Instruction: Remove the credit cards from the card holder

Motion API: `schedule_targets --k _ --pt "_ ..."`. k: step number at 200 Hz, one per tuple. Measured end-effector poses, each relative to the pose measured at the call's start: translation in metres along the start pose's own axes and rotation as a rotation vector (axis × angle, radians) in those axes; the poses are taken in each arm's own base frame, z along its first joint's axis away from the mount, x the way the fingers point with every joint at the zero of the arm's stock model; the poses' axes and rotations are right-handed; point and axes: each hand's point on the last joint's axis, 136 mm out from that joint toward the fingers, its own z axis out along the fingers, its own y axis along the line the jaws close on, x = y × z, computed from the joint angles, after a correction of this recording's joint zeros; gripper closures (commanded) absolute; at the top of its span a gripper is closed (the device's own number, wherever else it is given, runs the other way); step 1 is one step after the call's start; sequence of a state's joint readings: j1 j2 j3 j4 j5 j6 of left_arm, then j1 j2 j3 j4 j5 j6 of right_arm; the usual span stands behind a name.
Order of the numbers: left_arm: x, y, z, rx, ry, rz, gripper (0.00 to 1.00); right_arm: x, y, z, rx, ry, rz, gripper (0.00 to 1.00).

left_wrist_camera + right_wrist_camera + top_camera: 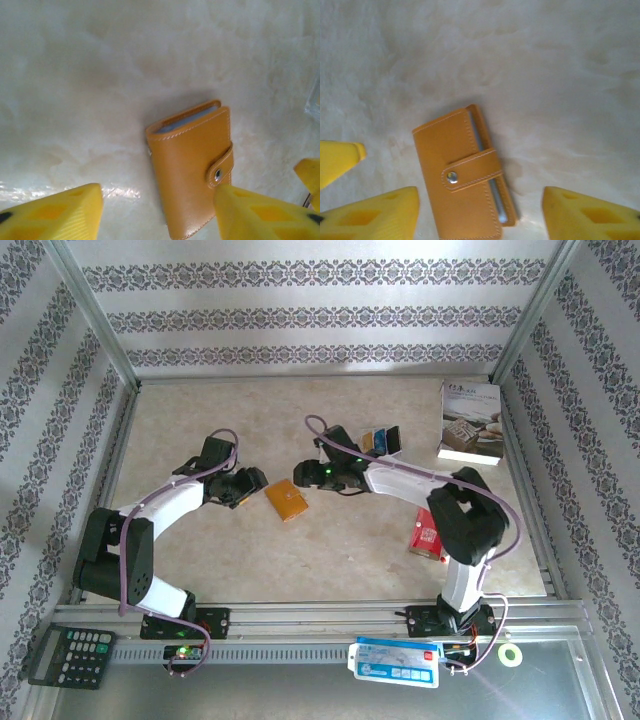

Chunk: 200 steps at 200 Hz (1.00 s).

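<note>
- Broadly, the pale marble-look tabletop (330,550) carried everything, with the card holder (286,500) lying flat near its middle.
- A white book (470,422) stood well apart from the card holder, far to its right and farther back.
- The left gripper (250,485) hung just left of the card holder, its yellow fingers (60,212) spread wide and gripping nothing.
- The right gripper (318,472) hung just right of the card holder, jaws likewise parted and empty.
- The card holder (457,175) was folded shut, touched by neither gripper.
- What looked like a few loose cards (385,440) lay beyond it, back and to the right.
- Its snap tab (218,174) was fastened. Pulling the tab with one gripper alone would probably drag the unpinned holder across the smooth top. With both grippers so near, their fingers might clash.
</note>
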<state>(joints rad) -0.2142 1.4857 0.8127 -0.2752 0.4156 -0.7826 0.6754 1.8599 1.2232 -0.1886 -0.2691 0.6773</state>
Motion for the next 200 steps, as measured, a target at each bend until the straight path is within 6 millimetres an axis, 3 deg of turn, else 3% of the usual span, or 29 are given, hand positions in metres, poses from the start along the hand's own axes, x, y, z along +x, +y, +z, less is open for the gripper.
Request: schedule_targets --k 39,79,132,172,200 --pt "0.008 0.003 0.008 0.041 0.012 -0.058 0.55 0.016 0.012 0.026 0.012 0.078 -0.016 0.48" --pt "0.014 -0.001 0.021 0.065 0.049 -0.062 0.6 0.032 0.01 0.028 0.04 0.122 0.002 0.49" --pt "0.017 -0.009 0.04 0.076 0.105 -0.053 0.66 0.059 0.012 0.033 0.012 0.188 0.056 0.57" --pt "0.009 -0.021 0.041 0.098 0.096 -0.027 0.65 0.065 0.021 0.026 -0.054 0.199 0.101 0.56" --pt "0.0 -0.029 0.038 0.109 0.07 0.007 0.63 0.054 0.023 0.013 -0.067 0.159 0.106 0.55"
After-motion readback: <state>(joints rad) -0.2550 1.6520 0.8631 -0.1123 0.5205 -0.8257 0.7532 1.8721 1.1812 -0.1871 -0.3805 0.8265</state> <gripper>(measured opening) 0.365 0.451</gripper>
